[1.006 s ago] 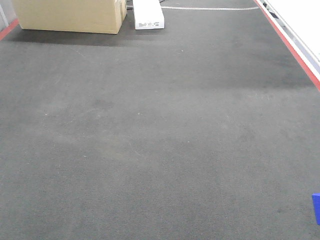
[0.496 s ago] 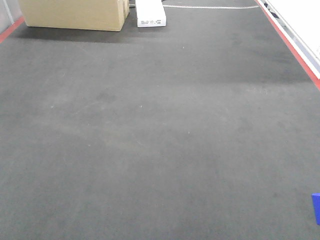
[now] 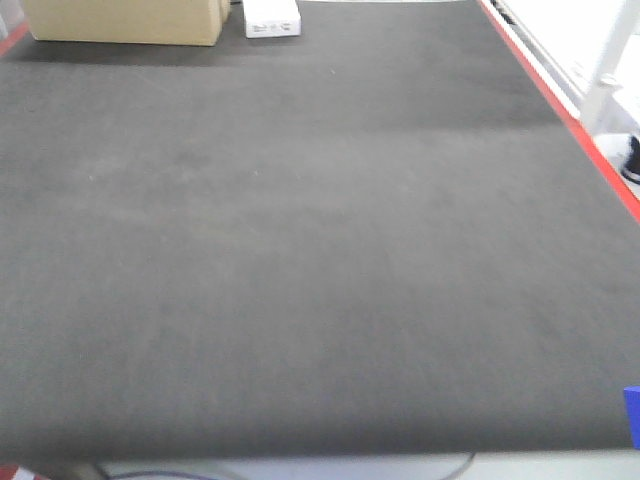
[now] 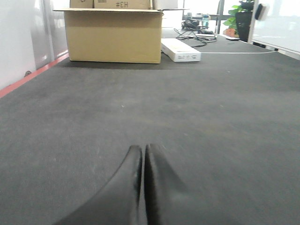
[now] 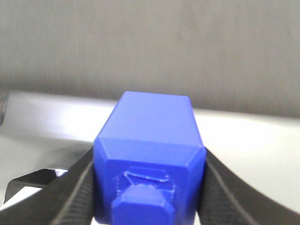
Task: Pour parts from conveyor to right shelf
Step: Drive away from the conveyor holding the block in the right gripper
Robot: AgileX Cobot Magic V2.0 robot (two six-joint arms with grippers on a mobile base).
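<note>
Clamping part point(image 5: 149, 140) in right gripper point(image 5: 149, 197); front view: sliver.

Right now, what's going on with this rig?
The right claw is shut on a small bright-blue plastic block, holding it by the near edge of the wide dark-grey felt-like belt. The left claw is shut and empty, low over the belt. A cardboard box and a flat white box sit at the far end. No shelf is in view.
</note>
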